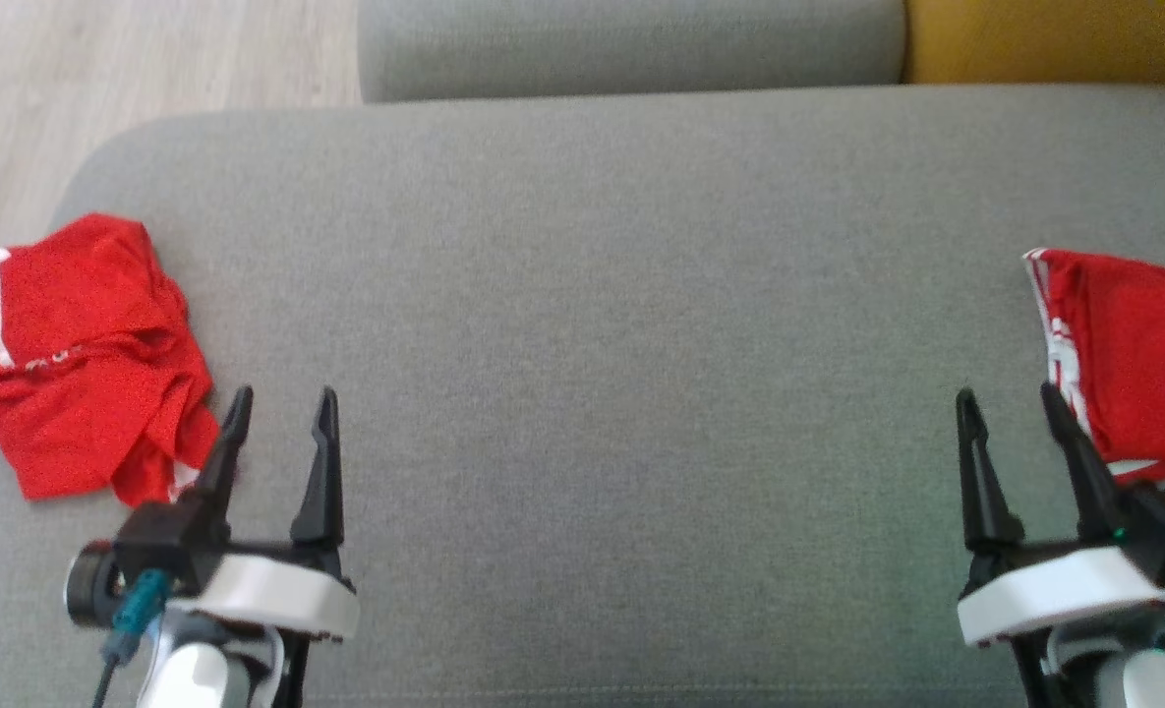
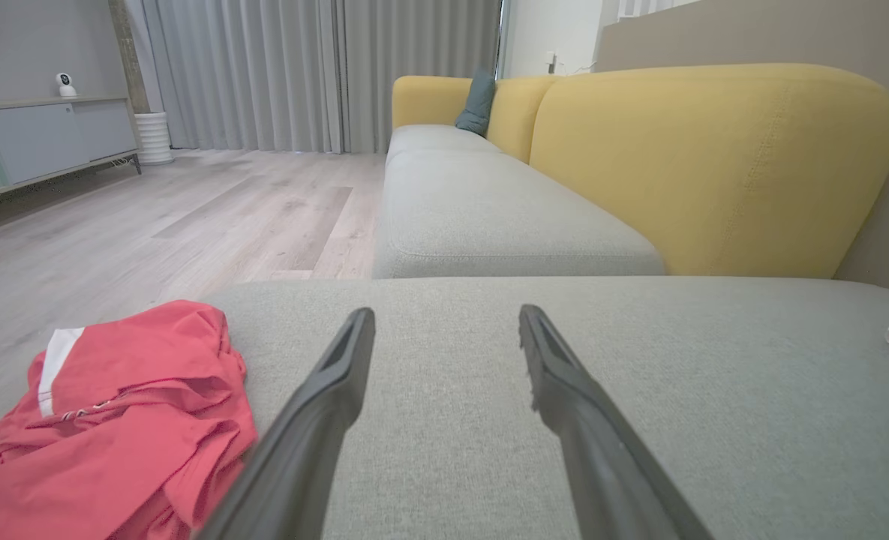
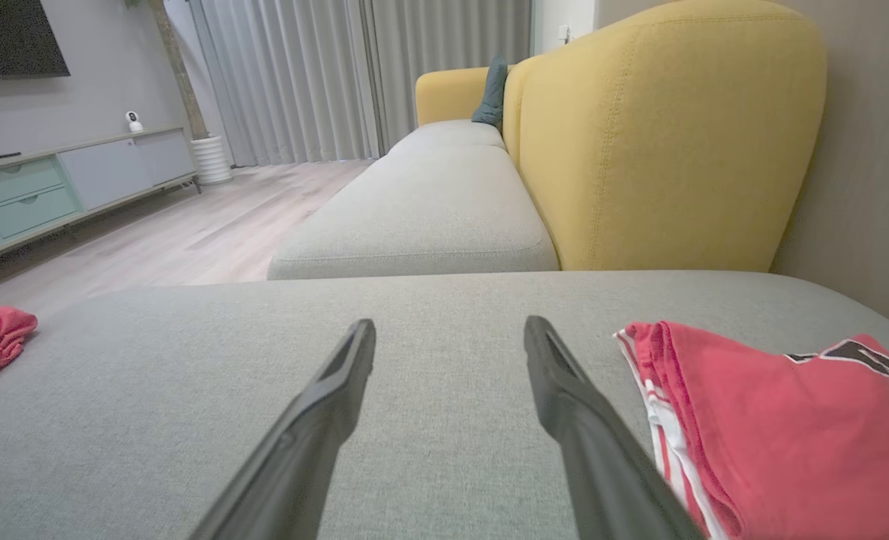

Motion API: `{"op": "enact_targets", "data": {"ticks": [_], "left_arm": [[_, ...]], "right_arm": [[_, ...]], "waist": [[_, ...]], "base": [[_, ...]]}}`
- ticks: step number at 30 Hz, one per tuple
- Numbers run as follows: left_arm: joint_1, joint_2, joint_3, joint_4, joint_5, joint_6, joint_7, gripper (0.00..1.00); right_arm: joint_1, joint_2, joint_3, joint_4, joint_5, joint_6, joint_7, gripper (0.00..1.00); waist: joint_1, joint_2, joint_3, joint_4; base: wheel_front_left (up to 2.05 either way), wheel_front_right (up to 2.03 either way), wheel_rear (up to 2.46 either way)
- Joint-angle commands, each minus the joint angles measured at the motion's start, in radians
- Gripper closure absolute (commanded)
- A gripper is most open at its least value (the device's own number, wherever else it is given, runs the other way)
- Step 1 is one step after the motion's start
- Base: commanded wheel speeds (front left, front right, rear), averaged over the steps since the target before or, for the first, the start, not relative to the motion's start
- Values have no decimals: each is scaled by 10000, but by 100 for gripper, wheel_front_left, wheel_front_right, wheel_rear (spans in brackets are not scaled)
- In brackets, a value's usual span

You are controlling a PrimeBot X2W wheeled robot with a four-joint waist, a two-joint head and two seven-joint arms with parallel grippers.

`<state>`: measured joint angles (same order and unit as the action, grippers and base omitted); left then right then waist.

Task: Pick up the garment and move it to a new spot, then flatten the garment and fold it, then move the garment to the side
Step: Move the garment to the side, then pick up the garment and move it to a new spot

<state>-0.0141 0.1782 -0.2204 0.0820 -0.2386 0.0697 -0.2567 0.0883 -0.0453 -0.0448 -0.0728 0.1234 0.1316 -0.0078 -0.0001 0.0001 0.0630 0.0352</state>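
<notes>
Head view has both arms low over the grey seat cushion [image 1: 592, 295], each claw spread wide with nothing between its fingers. The left gripper [image 1: 284, 395] hovers just beside the crumpled red garment [image 1: 81, 354], which lies bunched at the cushion's left end with a white stripe on top. Whether the nearer finger touches the cloth cannot be told from above.

The right gripper [image 1: 1007, 393] sits just beside a second red garment [image 1: 1133, 364]. That one lies flat and squared off at the far right, with white trim along its edge. It looks like a finished piece parked aside, which would make the crumpled heap the one to pick up. The placing suits that, since the left claw is open next to the heap and the wide bare middle of the cushion is free for spreading and folding.

Nothing lies between the two garments. The heap sits close to the cushion's rounded corner, and the wooden floor [image 2: 151, 217] lies beyond it, so a sloppy grab could drag cloth over the edge. The yellow backrest [image 2: 714, 165] rises behind, well apart from both claws.
</notes>
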Motion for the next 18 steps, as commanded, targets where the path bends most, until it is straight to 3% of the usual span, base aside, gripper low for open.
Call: {"op": "enact_targets", "data": {"ticks": [1,18], "left_arm": [[-268,178,297,-263,112,-19,-50,0],[6,236,160,28,216,-212,-51,0]], "right_arm": [[-184,-50,245,-420,79,-9,51,0],[417,-49,222,-857,208,-9,377,0]], "waist": [[1,-1,-185,-46],[1,-1,-580,-121]], "base": [[0,0,0],[0,0,0]]}}
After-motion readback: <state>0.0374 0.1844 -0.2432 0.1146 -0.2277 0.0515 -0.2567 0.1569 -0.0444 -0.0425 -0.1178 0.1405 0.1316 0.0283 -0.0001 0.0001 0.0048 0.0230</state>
